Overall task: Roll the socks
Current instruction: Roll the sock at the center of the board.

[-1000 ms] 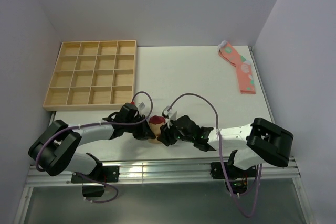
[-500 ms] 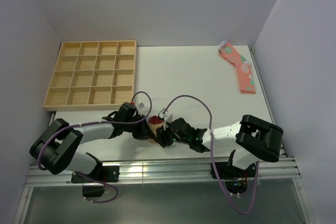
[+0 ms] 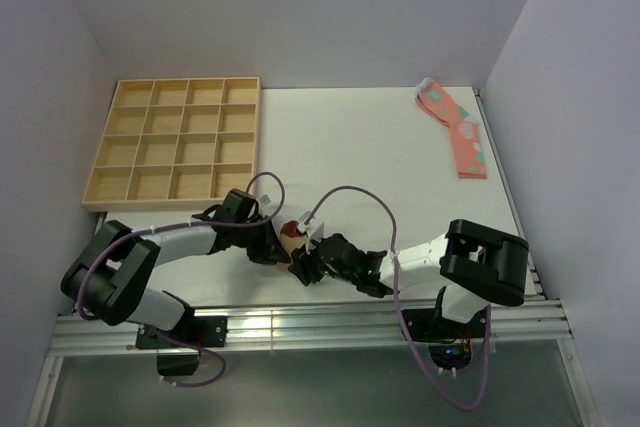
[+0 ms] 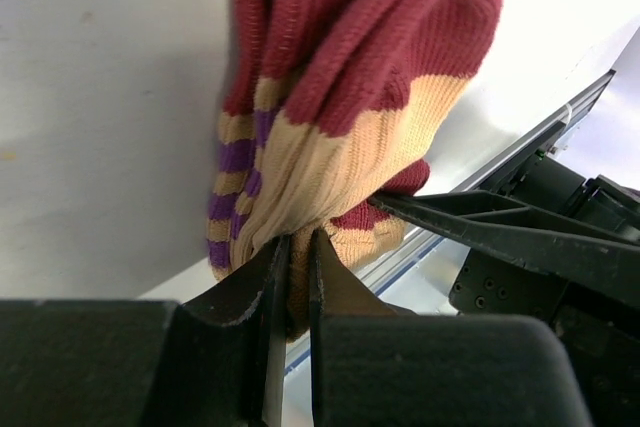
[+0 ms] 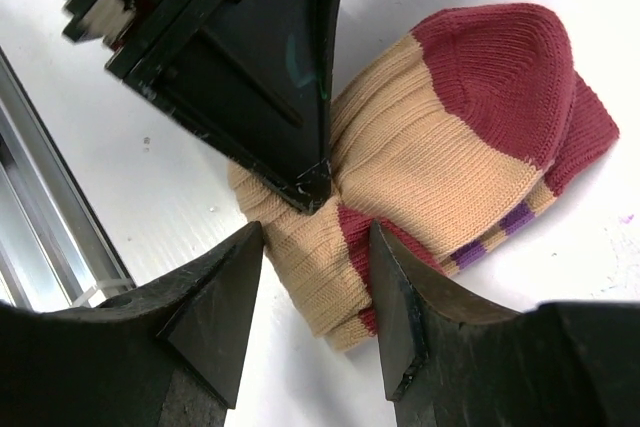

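The socks (image 3: 293, 236) are a bunched tan knit bundle with dark red toe and heel and purple stripes, lying near the table's front edge. My left gripper (image 3: 277, 246) comes in from the left and is shut on a tan fold of the socks (image 4: 340, 97), pinched between its jaws (image 4: 290, 259). My right gripper (image 3: 306, 265) stands open just right of it. In the right wrist view its fingers straddle the lower tan end of the socks (image 5: 450, 137), around the right gripper's midpoint (image 5: 314, 243). The left gripper's black finger (image 5: 260, 67) presses into the bundle from above.
A wooden tray (image 3: 175, 142) with several compartments sits at the back left. Salmon-pink spotted socks (image 3: 457, 132) lie at the back right corner. An aluminium rail (image 3: 300, 322) runs along the table's near edge, close under both grippers.
My right gripper has opened wider and its arm has shifted left, folding tighter. The left gripper has kept its pinch and moved slightly away from the front edge with the socks.
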Controlling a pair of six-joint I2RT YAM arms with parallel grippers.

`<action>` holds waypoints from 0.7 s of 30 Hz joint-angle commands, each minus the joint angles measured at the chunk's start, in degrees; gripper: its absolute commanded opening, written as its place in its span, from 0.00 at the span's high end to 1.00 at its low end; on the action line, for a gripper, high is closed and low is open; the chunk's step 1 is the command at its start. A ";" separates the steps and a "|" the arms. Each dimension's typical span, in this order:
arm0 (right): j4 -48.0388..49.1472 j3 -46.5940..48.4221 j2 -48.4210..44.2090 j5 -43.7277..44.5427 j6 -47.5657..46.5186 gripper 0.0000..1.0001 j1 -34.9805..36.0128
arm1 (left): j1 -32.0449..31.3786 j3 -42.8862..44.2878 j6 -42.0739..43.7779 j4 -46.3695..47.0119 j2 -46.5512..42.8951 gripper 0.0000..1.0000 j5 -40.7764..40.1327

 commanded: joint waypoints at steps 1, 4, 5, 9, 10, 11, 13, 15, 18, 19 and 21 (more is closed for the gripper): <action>-4.35 -1.10 2.48 0.92 0.83 0.46 1.99 | 2.25 0.73 3.54 -6.38 1.92 1.00 -3.17; -4.27 -1.28 3.09 2.24 1.18 0.46 2.70 | 3.40 2.40 4.24 -8.31 2.45 1.00 -2.91; -4.35 -1.28 3.27 2.76 1.36 0.46 3.13 | 3.75 2.84 4.42 -9.01 2.45 1.00 -2.91; -5.40 -0.75 4.23 4.34 1.45 0.46 4.28 | 4.54 5.30 5.47 -11.74 2.53 1.00 -3.17; -5.76 -0.66 4.41 4.87 1.62 0.46 4.54 | 4.72 5.66 5.56 -12.09 2.53 1.00 -3.17; -6.11 -0.32 4.67 5.40 1.71 0.46 5.15 | 4.81 6.18 5.65 -12.44 2.45 1.00 -3.34; -6.64 -0.14 5.29 6.45 1.89 0.46 5.51 | 4.98 6.62 5.74 -13.23 2.71 1.00 -3.43; -6.73 0.04 5.90 7.59 2.41 0.46 6.12 | 5.07 6.98 5.74 -13.41 2.97 1.00 -3.43; -7.34 0.21 7.05 8.83 3.03 0.46 6.56 | 5.16 7.24 5.65 -13.41 3.15 1.00 -3.08; -7.43 0.30 7.48 9.18 3.29 0.46 6.65 | 5.16 7.33 5.56 -13.50 3.15 1.00 -3.08; -8.04 0.65 8.19 9.71 3.47 0.47 6.83 | 5.16 7.50 5.65 -13.68 3.15 1.00 -3.08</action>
